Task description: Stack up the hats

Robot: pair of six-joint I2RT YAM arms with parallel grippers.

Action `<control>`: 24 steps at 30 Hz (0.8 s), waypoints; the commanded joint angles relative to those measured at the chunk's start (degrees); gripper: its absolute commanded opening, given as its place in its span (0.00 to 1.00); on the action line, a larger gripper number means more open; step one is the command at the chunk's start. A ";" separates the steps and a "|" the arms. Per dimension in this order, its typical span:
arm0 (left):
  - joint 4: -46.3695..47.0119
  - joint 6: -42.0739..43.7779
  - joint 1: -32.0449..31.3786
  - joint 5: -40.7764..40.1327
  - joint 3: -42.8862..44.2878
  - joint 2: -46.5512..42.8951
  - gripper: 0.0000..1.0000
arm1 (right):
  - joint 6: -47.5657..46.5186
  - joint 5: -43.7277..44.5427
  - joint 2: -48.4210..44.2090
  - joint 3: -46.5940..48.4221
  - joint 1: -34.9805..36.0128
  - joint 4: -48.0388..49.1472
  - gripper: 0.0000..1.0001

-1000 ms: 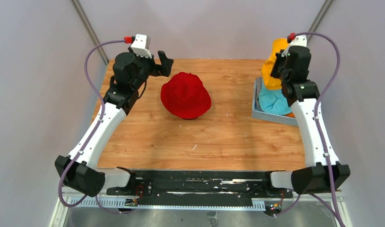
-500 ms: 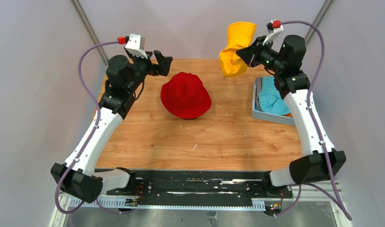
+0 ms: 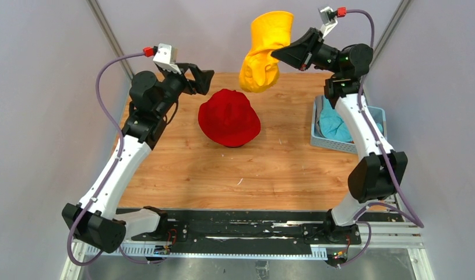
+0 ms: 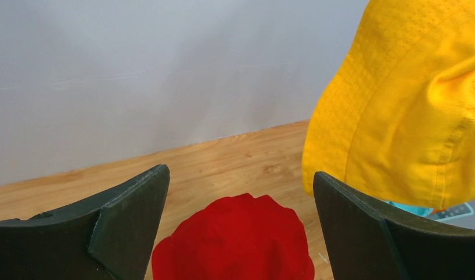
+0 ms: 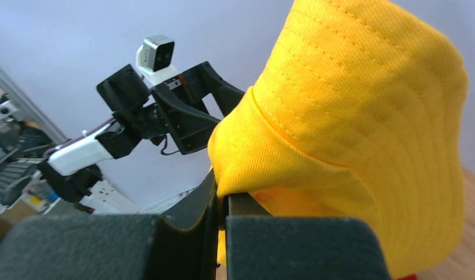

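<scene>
At the left of the wooden table [image 3: 182, 169], the left gripper [image 3: 203, 81] hangs above the far-left part of the board, its jaws spread wide and holding nothing. It points toward the middle of the table. The left wrist camera looks out between its two dark fingers [image 4: 130, 216] at the hat below and beyond them.

That red hat [image 3: 229, 116] sits brim-down on the wood near the middle of the table, a little toward the far edge, just to the right of the open gripper and not touching it.

To the right of it and high in the air, a yellow hat [image 3: 264, 49] dangles clear of the table, its crown drooping downward. It is up and to the right of the red hat, with open space between the two.

The right gripper [image 3: 280, 55] has its jaws pinched tight on the yellow hat's brim, as the right wrist camera shows: the fabric is caught in the narrow slit between the two fingers.

At the right edge of the table stands a light blue basket [image 3: 334, 144], with a teal hat [image 3: 334, 125] lying inside it, partly hidden behind the right arm.
</scene>
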 commanded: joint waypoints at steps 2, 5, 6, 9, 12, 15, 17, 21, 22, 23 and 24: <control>0.42 1.53 0.29 -2.95 -0.95 -3.66 0.98 | 25.06 -6.50 3.76 4.66 2.50 24.59 0.01; -0.36 2.15 0.31 -4.60 -1.61 -5.22 0.98 | 32.03 -8.30 4.56 5.23 3.95 30.22 0.01; -0.52 2.24 0.27 -5.04 -1.94 -5.76 0.98 | 33.05 -8.84 4.38 5.04 4.50 30.83 0.01; -1.13 2.25 0.27 -6.17 -2.48 -7.37 0.98 | 33.76 -9.81 2.73 2.67 5.99 31.08 0.01; -2.14 2.15 0.29 -6.95 -3.03 -8.84 0.98 | 31.21 -10.93 0.54 -0.35 7.83 27.31 0.01; -2.96 2.15 0.29 -8.34 -4.18 -10.59 0.98 | 25.36 -12.14 -1.09 -3.05 10.18 19.48 0.01; -4.02 2.39 0.27 -10.02 -4.89 -11.78 0.98 | 21.06 -12.64 -1.75 -4.68 11.61 14.53 0.01; -4.97 3.52 0.27 -13.09 -6.55 -14.02 1.00 | 13.19 -13.13 -1.24 -5.93 14.49 5.72 0.01; -5.03 3.80 0.31 -13.38 -6.94 -14.34 1.00 | 12.60 -13.38 -0.65 -5.92 15.13 5.29 0.01; -4.69 4.09 0.27 -13.53 -7.37 -14.54 1.00 | 12.52 -13.72 0.05 -5.73 15.79 5.45 0.01; -4.08 4.32 0.26 -12.82 -7.87 -14.60 0.99 | 12.71 -13.99 0.76 -5.37 16.56 5.63 0.01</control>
